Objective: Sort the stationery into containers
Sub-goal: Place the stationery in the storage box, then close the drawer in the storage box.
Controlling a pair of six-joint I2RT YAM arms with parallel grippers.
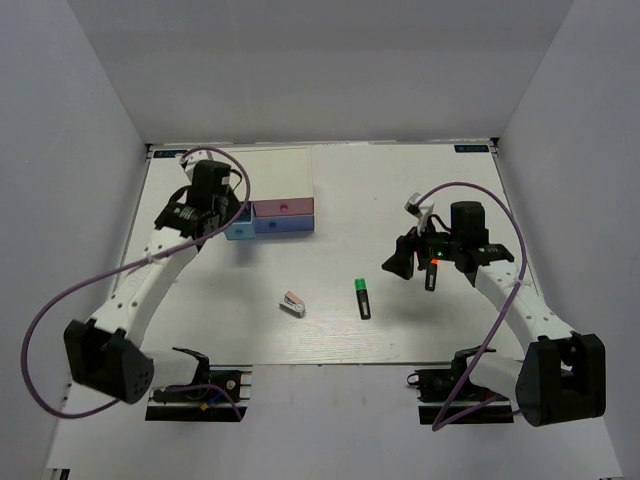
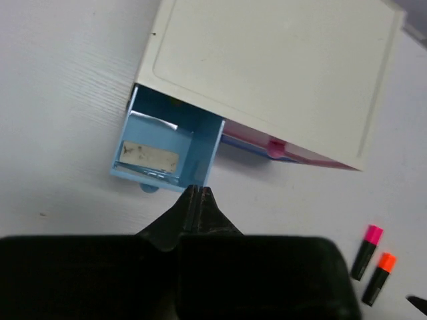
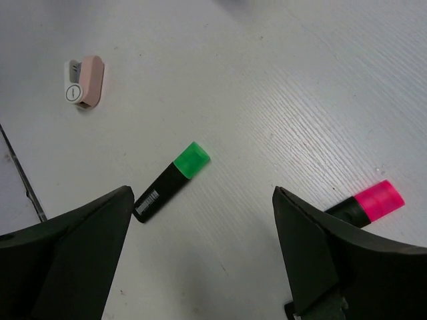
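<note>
The white-topped box [image 1: 270,178] stands at the back left. Its light blue drawer [image 2: 203,143] is pulled open and a beige block [image 2: 151,157] lies inside. The pink drawer [image 1: 283,208] and the blue-lavender drawer [image 1: 283,226] sit beside it. My left gripper [image 2: 197,190] is shut and empty, its tips just in front of the open drawer. My right gripper [image 3: 203,207] is open and empty above the table. The green-capped highlighter [image 3: 171,181] lies between its fingers and ahead of them. The pink-capped highlighter [image 3: 367,203] lies by its right finger. The orange-capped one [image 2: 379,270] lies next to the pink one.
The pink-and-white stapler piece [image 1: 292,303] lies mid-table, left of the green highlighter [image 1: 363,297]. White walls enclose the table on the left, the back and the right. A purple cable loops from each arm.
</note>
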